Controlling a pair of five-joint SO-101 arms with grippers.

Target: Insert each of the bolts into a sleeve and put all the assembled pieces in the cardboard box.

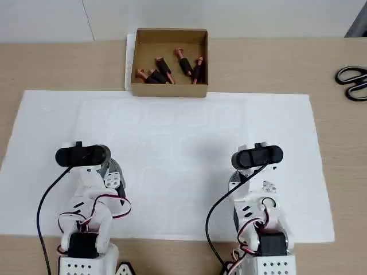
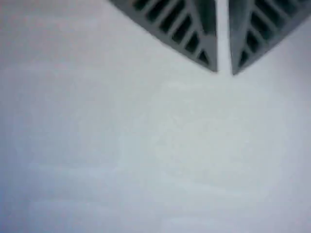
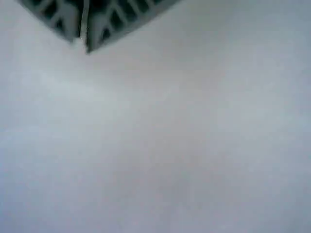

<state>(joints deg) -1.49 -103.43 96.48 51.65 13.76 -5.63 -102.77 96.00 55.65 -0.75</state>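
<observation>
Wide white paper sheet [image 1: 172, 143] is covering the tan wooden table [image 1: 57, 63]. Left gripper [image 2: 224, 68] and right gripper [image 3: 83, 42] are facing the sheet near its near edge, fingers pressed together and gripping nothing. Open brown cardboard box [image 1: 168, 89] is sitting at the sheet's far edge, holding black-sleeved copper bolts [image 1: 184, 64] that are lying flat with long axes pointing mixed ways.

You're losing the scissors [image 1: 352, 83] off the high view's edge at 2 o'clock. The assembled pieces [image 1: 152, 76] at the cardboard box's [image 1: 169, 90] 8 o'clock are overlapping, too small to count. The left gripper [image 2: 223, 72] and right gripper [image 3: 82, 46] are showing cropped and blurry.
</observation>
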